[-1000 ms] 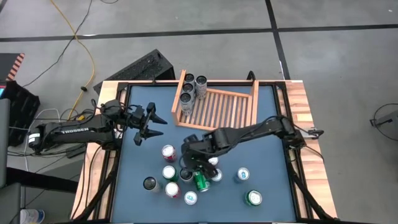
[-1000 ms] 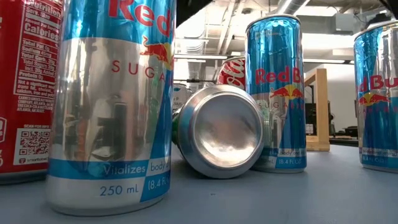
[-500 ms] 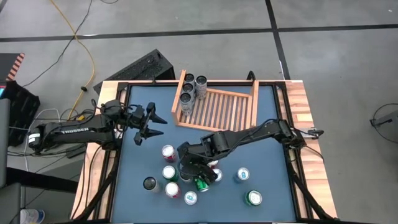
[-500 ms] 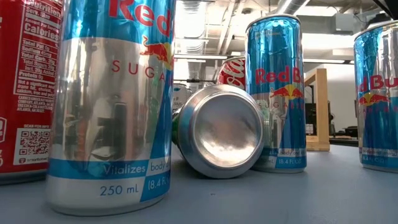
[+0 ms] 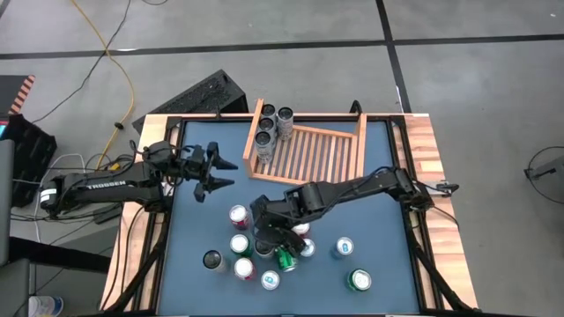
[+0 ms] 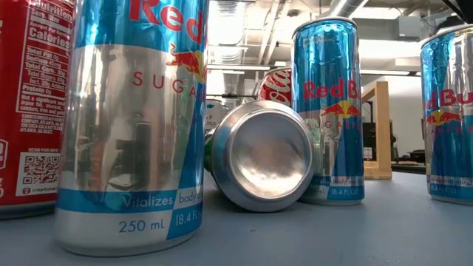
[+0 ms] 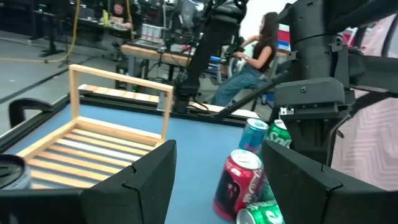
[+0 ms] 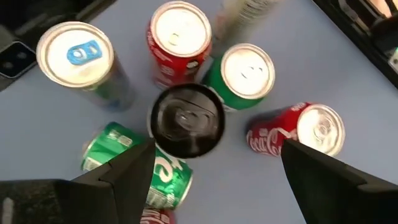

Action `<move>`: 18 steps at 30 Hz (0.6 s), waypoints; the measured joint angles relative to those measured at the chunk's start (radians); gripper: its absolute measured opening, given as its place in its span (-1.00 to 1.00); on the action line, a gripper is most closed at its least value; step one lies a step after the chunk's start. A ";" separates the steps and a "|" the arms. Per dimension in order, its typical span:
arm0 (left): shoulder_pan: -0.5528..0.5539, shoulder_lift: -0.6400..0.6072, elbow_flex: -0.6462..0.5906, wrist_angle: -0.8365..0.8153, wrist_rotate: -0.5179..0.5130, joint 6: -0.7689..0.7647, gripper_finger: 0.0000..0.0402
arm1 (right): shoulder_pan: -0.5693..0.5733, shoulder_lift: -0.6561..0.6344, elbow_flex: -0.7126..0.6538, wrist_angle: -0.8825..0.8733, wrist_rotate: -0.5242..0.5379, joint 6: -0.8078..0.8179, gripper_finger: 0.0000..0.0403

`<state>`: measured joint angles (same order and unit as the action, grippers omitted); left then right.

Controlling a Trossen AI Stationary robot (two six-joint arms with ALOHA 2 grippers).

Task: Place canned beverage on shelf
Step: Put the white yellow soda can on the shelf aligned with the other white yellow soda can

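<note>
Several drink cans stand in a cluster on the blue table top near its front; a green one (image 5: 285,258) lies on its side among them. My right gripper (image 5: 269,236) hangs open over this cluster, pointing steeply down. In its wrist view a black-topped can (image 8: 186,121) stands upright just beyond the gap between the fingers (image 8: 217,149), which touch nothing. The shelf (image 5: 308,150) is a light wooden slatted tray at the table's far side, with several cans (image 5: 271,128) upright in its far left corner. My left gripper (image 5: 220,174) waits open and level at the table's left.
A red can (image 8: 179,37), a white-topped green can (image 8: 247,71), an upright cola can (image 8: 298,130) and a blue-tabbed can (image 8: 78,53) ring the black-topped one. Two more cans (image 5: 344,247) (image 5: 359,280) stand at front right. People (image 7: 258,53) sit beyond the table.
My right gripper has rolled a little about its own axis and drifted slightly toward the table's left and near edge over the can cluster, staying open. My left gripper has drifted a little. No can has moved.
</note>
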<state>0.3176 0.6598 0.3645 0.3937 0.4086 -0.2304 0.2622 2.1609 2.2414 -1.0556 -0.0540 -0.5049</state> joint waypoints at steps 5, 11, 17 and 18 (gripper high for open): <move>0.000 0.000 0.000 0.000 -0.005 -0.001 0.12 | -0.004 0.000 0.000 0.003 0.005 0.012 0.65; 0.000 0.000 0.000 0.012 -0.016 -0.001 0.12 | 0.005 0.002 0.000 0.029 0.036 0.040 0.65; 0.000 0.000 0.000 0.015 -0.010 -0.007 0.12 | 0.009 0.002 0.000 0.052 0.053 0.156 0.66; 0.000 0.000 0.000 0.015 -0.001 0.006 0.12 | 0.009 0.002 0.000 0.048 0.053 0.171 0.67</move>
<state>0.3176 0.6600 0.3645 0.4089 0.4075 -0.2240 0.2710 2.1628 2.2410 -1.0078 -0.0013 -0.3338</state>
